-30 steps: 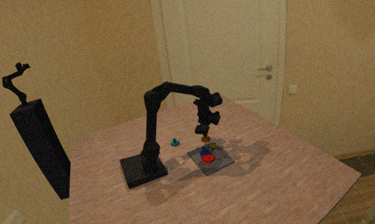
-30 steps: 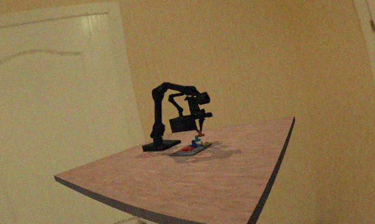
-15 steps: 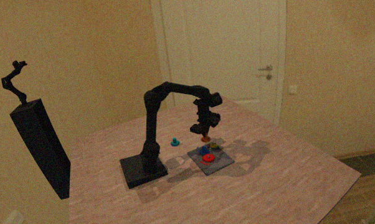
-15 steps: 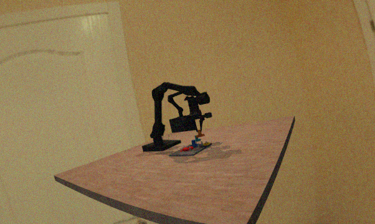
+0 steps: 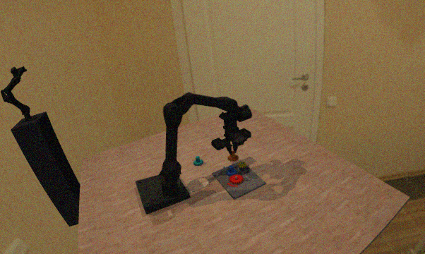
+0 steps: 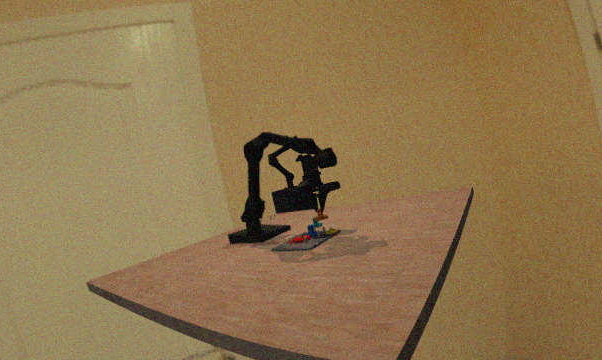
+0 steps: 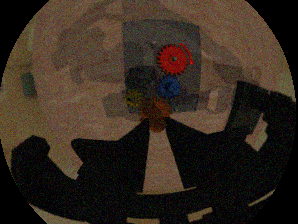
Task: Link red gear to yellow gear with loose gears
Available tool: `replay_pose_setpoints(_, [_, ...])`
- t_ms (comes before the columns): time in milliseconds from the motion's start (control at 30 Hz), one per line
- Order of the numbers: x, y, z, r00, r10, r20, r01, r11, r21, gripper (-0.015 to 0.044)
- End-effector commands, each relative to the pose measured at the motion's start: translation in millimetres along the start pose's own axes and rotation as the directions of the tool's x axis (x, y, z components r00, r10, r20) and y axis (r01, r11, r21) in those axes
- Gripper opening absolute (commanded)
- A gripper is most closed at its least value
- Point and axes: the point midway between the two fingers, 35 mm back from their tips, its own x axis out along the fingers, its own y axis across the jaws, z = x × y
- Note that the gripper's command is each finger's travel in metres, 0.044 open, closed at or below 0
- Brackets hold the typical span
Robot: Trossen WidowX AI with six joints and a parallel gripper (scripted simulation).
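Above the far side of the flat grey square board (image 5: 249, 187) (image 6: 283, 247) (image 7: 190, 37), the black parallel-jaw gripper (image 5: 232, 149) (image 6: 321, 209) (image 7: 156, 120) points down, closed on an orange toothed gear (image 5: 233, 157) (image 6: 322, 217) (image 7: 156, 109). Gear held clear of the board, up in the air.

On the board: bright red toothed gear (image 5: 236, 179) (image 6: 298, 240) (image 7: 173, 60), lying flat, nearest of the coloured pieces in the top view. Curved red arrow (image 5: 228, 183) (image 7: 187, 52) beside it. Blue gear with raised hub (image 5: 231, 171) (image 6: 312, 230) (image 7: 169, 87) just beyond the red one, also on the board; teeth look close to the red gear's, though the grainy view leaves meshing unsure. Yellow gear (image 5: 242, 164) (image 6: 333, 231) (image 7: 134, 98) to the right of the blue, near the far corner, partly in shadow. Its stripe: too dark to make out.

Teal gear with upright hub (image 5: 198, 161) (image 6: 316, 221) stands on the pinkish wood-grain bench (image 5: 205, 226) (image 6: 261, 285) (image 7: 95, 107), left of the board, well apart from it in the top view. Black arm base (image 5: 147, 206) (image 6: 238, 238) farther left, same bench.
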Motion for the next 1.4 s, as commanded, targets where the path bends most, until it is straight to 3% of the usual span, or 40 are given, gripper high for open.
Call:
replay_pose_setpoints(0, [-0.8,0.0,-0.4,1.000,0.000,-0.003,0.000,0.993,0.117,0.0000])
replay_pose_setpoints(833, [22.4,-0.2,-0.2,1.000,0.000,-0.003,0.000,0.998,0.056,0.0000])
replay_pose_setpoints(1367, [46.7,-0.4,-1.0,1.000,0.000,-0.003,0.001,0.941,0.338,0.0000])
